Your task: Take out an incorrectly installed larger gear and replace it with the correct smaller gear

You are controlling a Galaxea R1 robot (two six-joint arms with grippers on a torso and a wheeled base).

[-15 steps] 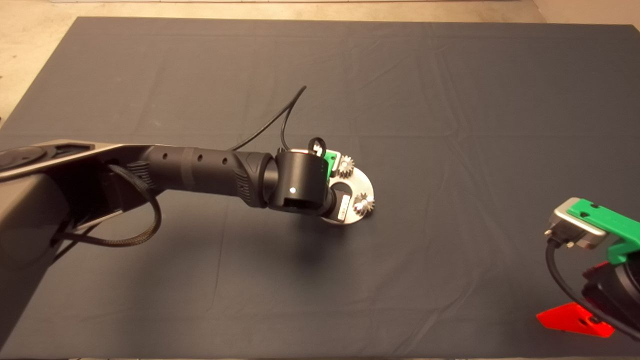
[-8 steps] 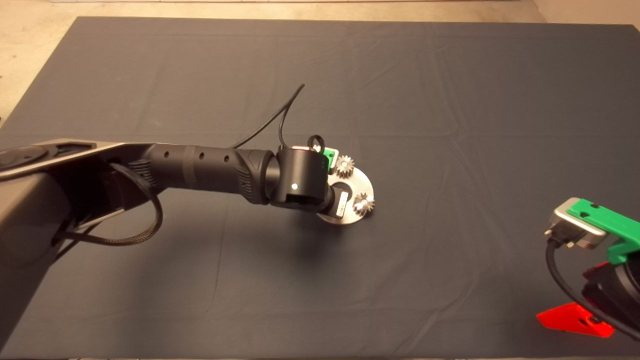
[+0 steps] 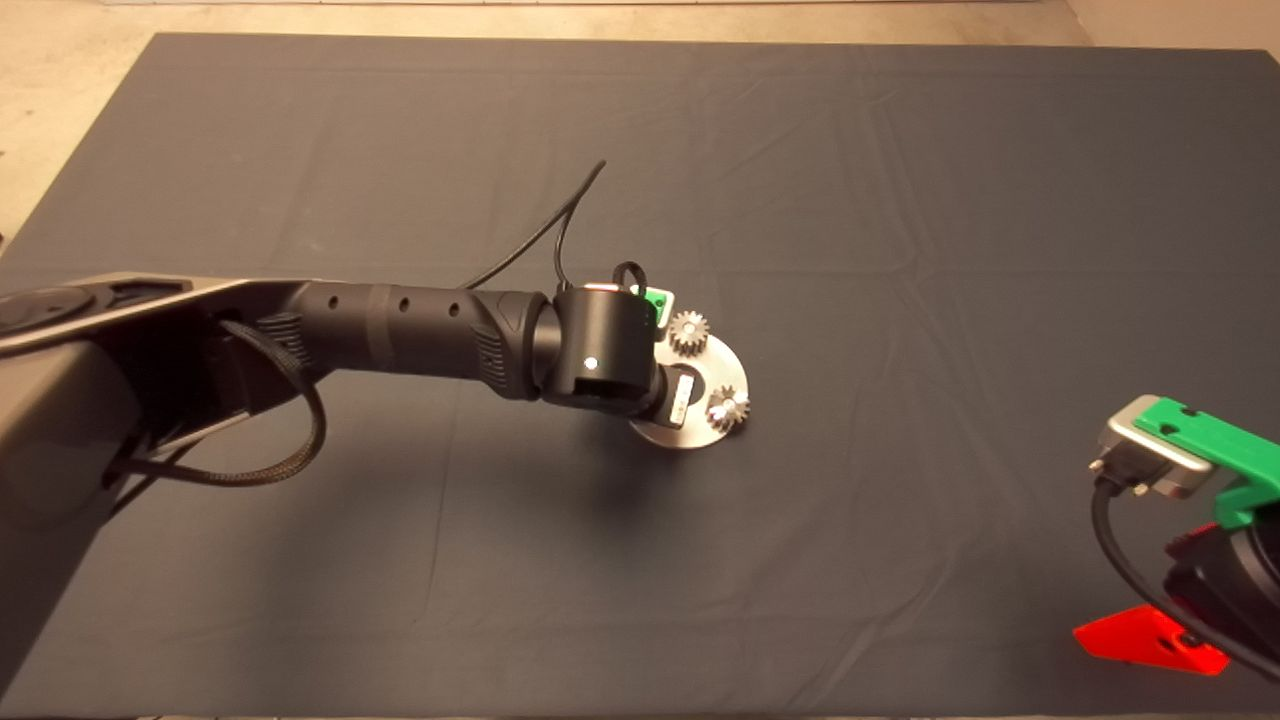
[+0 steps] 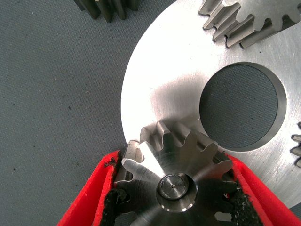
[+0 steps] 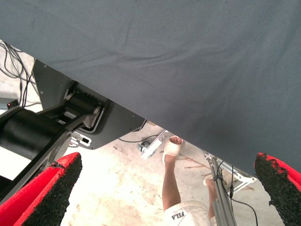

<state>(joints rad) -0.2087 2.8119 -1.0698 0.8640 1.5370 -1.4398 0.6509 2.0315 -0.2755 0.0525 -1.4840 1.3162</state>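
Note:
In the left wrist view my left gripper [image 4: 172, 159] is shut on the larger gear [image 4: 160, 162], bright silver with a shiny flat face. A peg [image 4: 175, 186] shows in its centre hole. The gear sits at the rim of the round silver plate [image 4: 164, 84], beside the plate's big hole [image 4: 242, 106]. A dull dark gear, the smaller gear [image 4: 107, 7], lies off the plate on the mat. In the head view the left wrist [image 3: 600, 350] hides the fingers, the held gear and the loose gear. My right gripper [image 5: 167, 165] is open and empty, parked at the lower right edge [image 3: 1160, 632].
Two more small gears sit on the plate [image 3: 690, 435], one at its far edge [image 3: 688, 330] and one at its right [image 3: 728, 407]. A black cable [image 3: 560, 220] loops above the left wrist. A person's leg and sandalled foot [image 5: 171, 155] show beyond the mat's edge.
The left wrist has shifted slightly towards the far side of the mat. The plate and its two visible gears have stayed put. The right arm has not moved.

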